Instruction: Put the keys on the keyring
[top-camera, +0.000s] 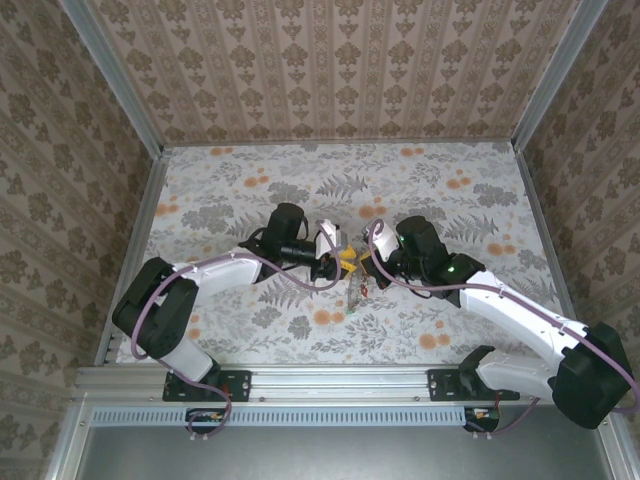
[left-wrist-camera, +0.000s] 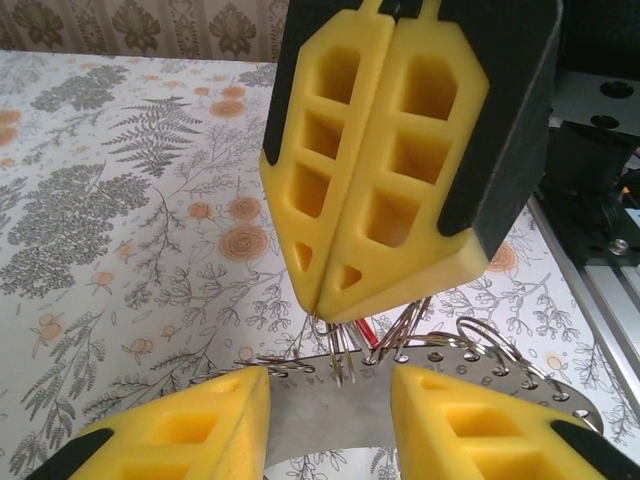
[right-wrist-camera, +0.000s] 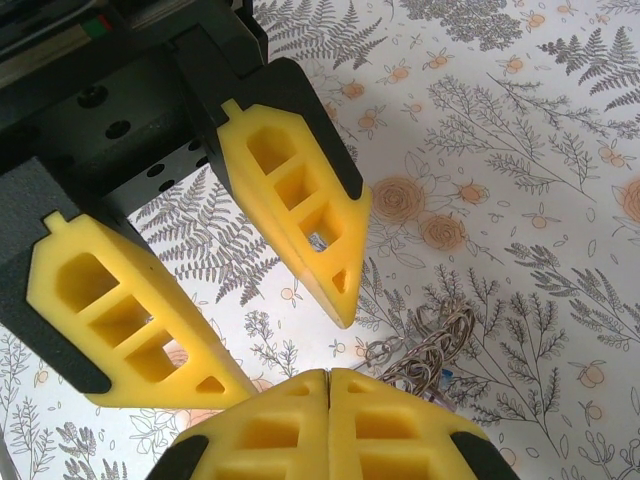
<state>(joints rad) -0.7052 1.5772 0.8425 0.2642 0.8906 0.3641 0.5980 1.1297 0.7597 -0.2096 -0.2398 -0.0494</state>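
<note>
The keyring (left-wrist-camera: 330, 415) is a flat silvery band with numbered holes, fringed with small wire rings. It lies across the gap between my left gripper's (left-wrist-camera: 330, 385) yellow fingers, which stand open on either side of it. Above it, my right gripper (left-wrist-camera: 325, 305) is shut, with a few of the keyring's wire rings pinched at its tips. A red sliver of one of the keys (left-wrist-camera: 370, 328) shows just under those tips. From above, the left gripper (top-camera: 343, 262) and the right gripper (top-camera: 368, 268) meet mid-table, and the keyring (top-camera: 354, 292) hangs below them. In the right wrist view, a bunch of wire rings (right-wrist-camera: 435, 350) sits beside my shut right gripper (right-wrist-camera: 330, 375).
The floral tablecloth (top-camera: 450, 200) covers the table. Patterned walls close it in at the back and both sides. A metal rail (top-camera: 330, 380) runs along the near edge, where the arm bases are bolted.
</note>
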